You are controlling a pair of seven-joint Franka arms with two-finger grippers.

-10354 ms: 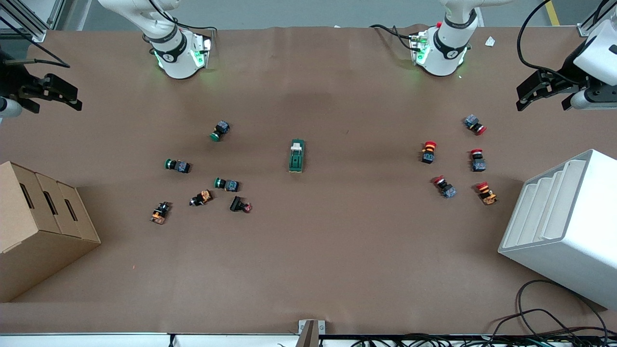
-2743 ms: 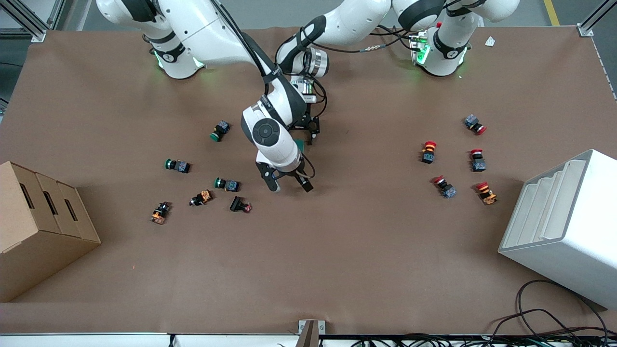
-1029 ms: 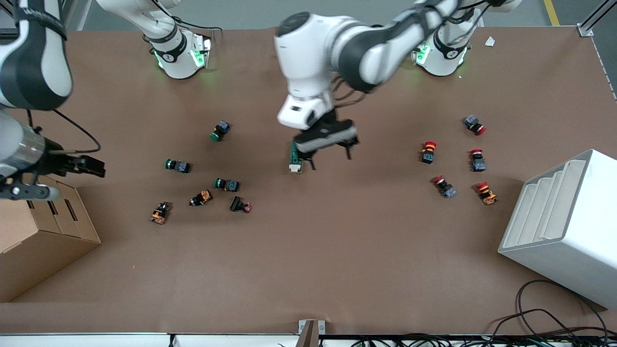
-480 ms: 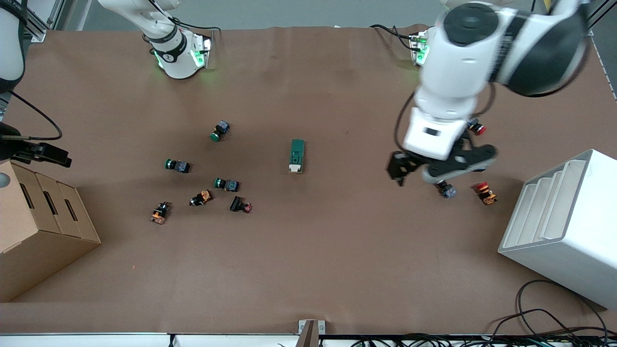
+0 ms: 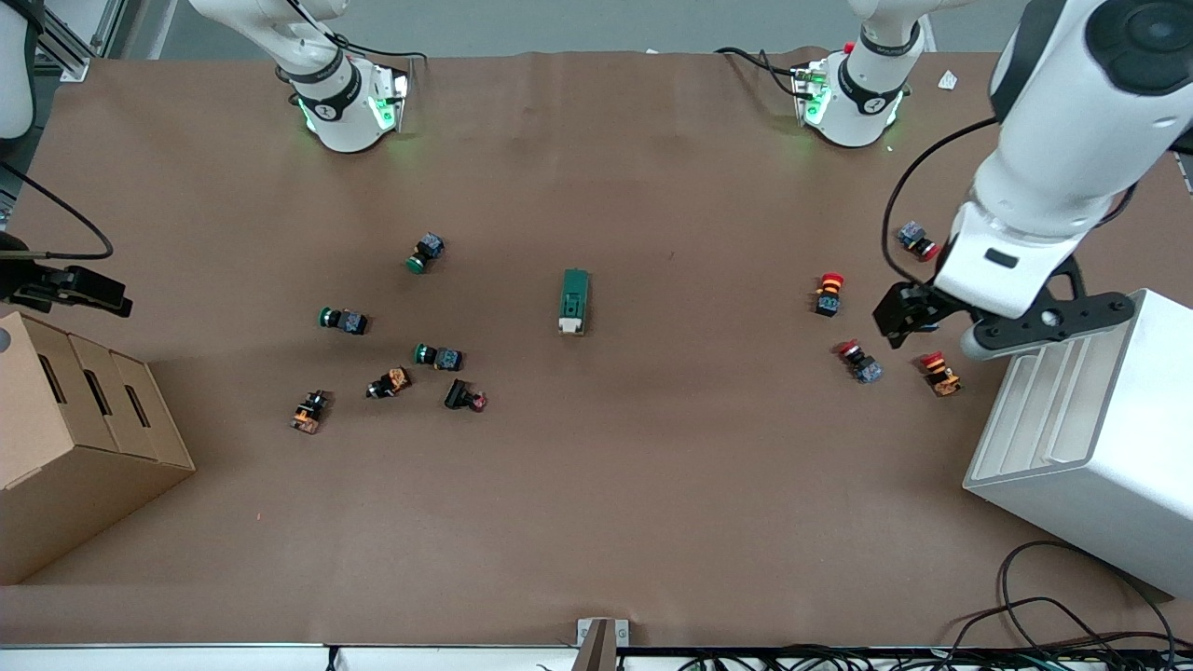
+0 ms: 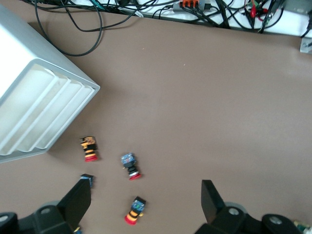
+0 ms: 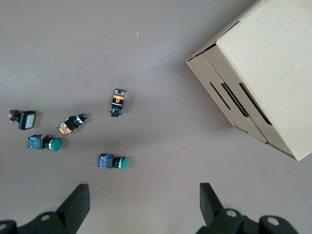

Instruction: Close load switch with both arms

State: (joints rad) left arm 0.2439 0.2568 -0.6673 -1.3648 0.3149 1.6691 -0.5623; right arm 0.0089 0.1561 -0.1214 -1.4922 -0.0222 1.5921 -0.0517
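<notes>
Front view showed the small dark green rectangular load switch (image 5: 573, 300) lying mid-table on the brown table (image 5: 652, 485), its cream lever tab at the end nearer the camera, untouched. Left gripper (image 5: 941, 326) hung above the red mushroom-capped buttons (image 5: 829, 293) beside the white slotted plastic rack (image 5: 1090, 438), jaws apart and empty. Right gripper (image 7: 144, 204) hovered near the brown cardboard box (image 5: 65, 429), above the green-capped push-buttons (image 7: 112, 162), jaws likewise apart.

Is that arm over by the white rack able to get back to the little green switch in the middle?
Probably yes. The left gripper hangs open over the red-capped buttons beside the white rack. Mostly bare table lies between it and the load switch, which nothing covers, and the right gripper waits over the cardboard box's end.
</notes>
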